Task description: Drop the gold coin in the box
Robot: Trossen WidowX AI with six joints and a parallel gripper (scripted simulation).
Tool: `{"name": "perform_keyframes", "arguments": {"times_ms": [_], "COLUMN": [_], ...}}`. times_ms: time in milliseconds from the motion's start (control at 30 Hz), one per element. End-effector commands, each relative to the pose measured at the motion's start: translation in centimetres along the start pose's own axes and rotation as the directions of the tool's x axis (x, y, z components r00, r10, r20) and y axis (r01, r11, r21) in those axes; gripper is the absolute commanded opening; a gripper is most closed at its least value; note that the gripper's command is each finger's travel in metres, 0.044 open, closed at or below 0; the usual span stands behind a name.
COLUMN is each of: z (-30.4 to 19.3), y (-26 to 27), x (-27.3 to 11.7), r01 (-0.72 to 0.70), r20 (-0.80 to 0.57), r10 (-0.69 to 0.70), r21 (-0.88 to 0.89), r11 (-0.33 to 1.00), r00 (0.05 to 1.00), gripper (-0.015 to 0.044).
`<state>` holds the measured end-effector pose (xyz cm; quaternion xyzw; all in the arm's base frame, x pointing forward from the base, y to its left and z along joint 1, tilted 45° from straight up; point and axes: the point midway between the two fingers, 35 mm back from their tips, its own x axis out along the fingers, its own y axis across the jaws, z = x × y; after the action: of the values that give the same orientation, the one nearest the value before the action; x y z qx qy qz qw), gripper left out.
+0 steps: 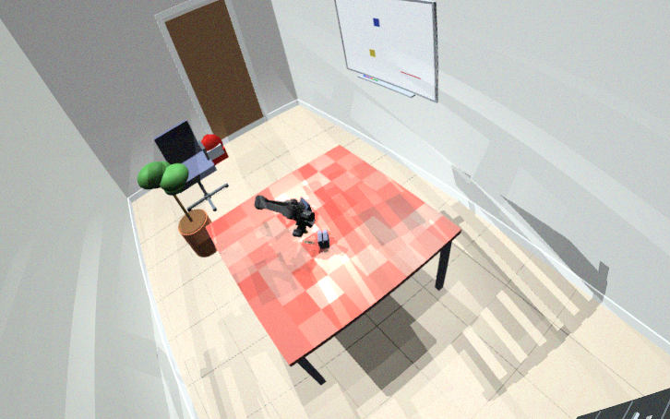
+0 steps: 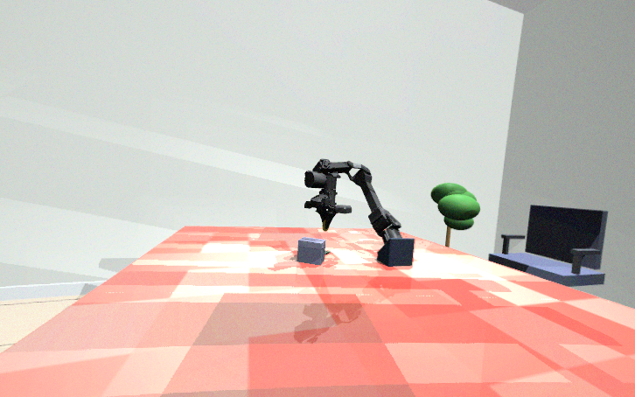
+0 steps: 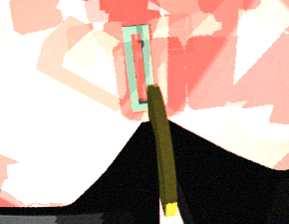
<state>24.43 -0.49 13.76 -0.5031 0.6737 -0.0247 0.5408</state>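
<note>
1. I count one coin [image 3: 161, 150]. I see it edge-on from the wrist camera as a thin olive-gold strip, pinched in my claw [image 2: 327, 222], which is closed on it and lifted above the bench [image 2: 310, 335].
2. From the side camera only the coin's lower tip [image 2: 326, 226] shows, poking out below the fingertips, clear of the bench top.
3. One holder [image 3: 139, 67] lies directly under the wrist camera: a pale green rectangular frame with a narrow dark slot, flat on the bench. Its slot holds nothing I can make out. The coin's far end overlaps the holder's near corner in that view.
4. One grey box [image 2: 310, 249] stands on the bench, just beside and below the claw in the side view, slightly toward the camera and to its left. In the top view the box [image 1: 322, 238] sits just past the claw's end. I cannot make out the lid's slot at this size.
5. One arm [image 2: 370, 197] reaches up from its dark base block [image 2: 395, 252] and bends down at the wrist, with the claw pointing at the bench.
6. Nothing stands between the claw and the box that I can see.
7. Off the bench: one potted plant [image 1: 184, 202], one blue chair [image 1: 186, 150], one red object [image 1: 214, 147] by the chair, one brown door [image 1: 214, 67], one whiteboard [image 1: 387, 43].
</note>
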Motion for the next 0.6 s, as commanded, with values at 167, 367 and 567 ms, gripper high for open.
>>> {"name": "perform_keyframes", "arguments": {"times_ms": [167, 367, 567], "z": [-0.04, -0.08, -0.12], "y": [-0.20, -0.33, -0.47], "x": [-0.49, -0.50, -0.51], "r01": [-0.004, -0.004, -0.004], "r20": [0.003, 0.003, 0.003], "r10": [0.003, 0.003, 0.003], "r21": [0.225, 0.422, 0.601], "r11": [0.974, 0.907, 0.799], "r00": [1.000, 1.000, 1.000], "gripper": [0.0000, 0.0000, 0.0000]}}
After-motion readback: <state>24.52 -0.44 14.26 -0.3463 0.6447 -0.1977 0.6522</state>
